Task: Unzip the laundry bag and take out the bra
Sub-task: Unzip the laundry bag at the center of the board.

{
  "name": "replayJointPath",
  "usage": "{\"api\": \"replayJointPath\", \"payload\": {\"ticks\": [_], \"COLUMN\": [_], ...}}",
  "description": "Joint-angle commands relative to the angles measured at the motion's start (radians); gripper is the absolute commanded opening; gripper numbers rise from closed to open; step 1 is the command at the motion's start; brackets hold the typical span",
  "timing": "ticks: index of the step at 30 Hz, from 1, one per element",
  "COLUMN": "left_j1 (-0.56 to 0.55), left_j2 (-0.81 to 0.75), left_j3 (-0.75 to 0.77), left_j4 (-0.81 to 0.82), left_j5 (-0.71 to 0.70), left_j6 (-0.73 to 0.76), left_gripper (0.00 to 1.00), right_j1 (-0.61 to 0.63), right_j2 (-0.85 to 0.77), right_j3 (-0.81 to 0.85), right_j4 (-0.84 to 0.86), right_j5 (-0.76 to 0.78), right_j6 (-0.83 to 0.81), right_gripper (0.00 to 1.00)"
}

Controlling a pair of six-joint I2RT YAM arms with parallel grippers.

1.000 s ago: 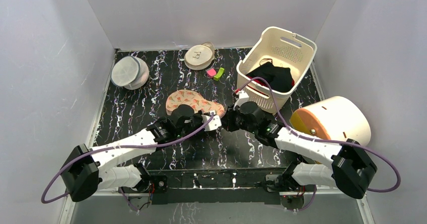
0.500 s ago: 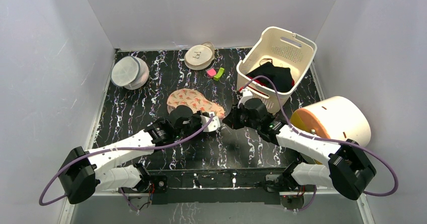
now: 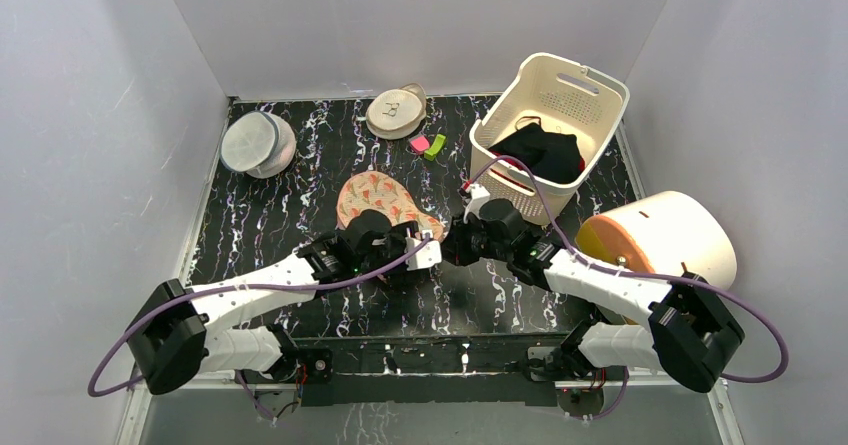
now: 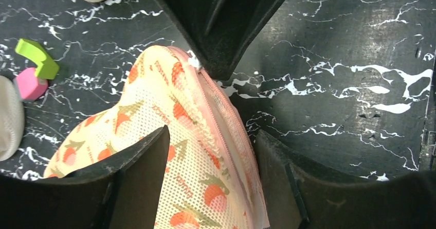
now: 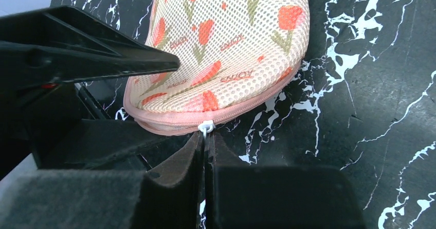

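the left gripper (image 4: pixel 212 132) sits at the near right end of the laundry bag (image 3: pixel 378 197), its jaws spread apart. one finger lies over the printed mesh and the other hangs above the black marbled table (image 3: pixel 250 235) just past the pink trim, so that edge runs between them unpinched. facing it from the right, the right gripper (image 5: pixel 205 136) is closed tight, with the small white zipper pull (image 5: pixel 206 127) pinched at its fingertips on the bag's pink zipper edge. whether the zip has opened at all cannot be told.

the bag lies flat on the table, a two-lobed beige mesh pouch with red and green flower prints, its far lobe pointing away from both arms. well to its right, a cream drum (image 3: pixel 660 240) lies on its side. beyond the bag, a pink and a green clip (image 3: pixel 427 145) lie together. far right of the bag, a cream basket (image 3: pixel 590 90) holds black clothes (image 3: pixel 540 150). far left sits a round grey-white domed pouch (image 3: pixel 257 143), and well to the right of it a round beige disc pouch (image 3: pixel 395 113).
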Motion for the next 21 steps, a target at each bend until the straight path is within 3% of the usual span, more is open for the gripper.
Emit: {"api": "replayJointPath", "payload": {"ticks": [1, 6, 13, 21], "left_j1": [0.003, 0.002, 0.002, 0.003], "left_j2": [0.023, 0.061, 0.053, -0.024], "left_j3": [0.04, 0.059, 0.062, 0.019], "left_j4": [-0.005, -0.018, -0.023, 0.01], "left_j5": [0.046, 0.016, -0.067, -0.145], "left_j6": [-0.02, -0.022, 0.002, 0.02], "left_gripper": [0.59, 0.46, 0.0, 0.0], "right_j1": [0.012, 0.012, 0.012, -0.045], "right_j2": [0.002, -0.009, -0.049, -0.052], "right_j3": [0.035, 0.026, 0.012, -0.004], "right_j4": [0.072, 0.075, 0.062, -0.038], "right_j5": [-0.019, -0.019, 0.023, 0.147], "right_j6": [0.015, 0.017, 0.015, 0.016], "right_gripper": [0.0, 0.0, 0.0, 0.0]}}
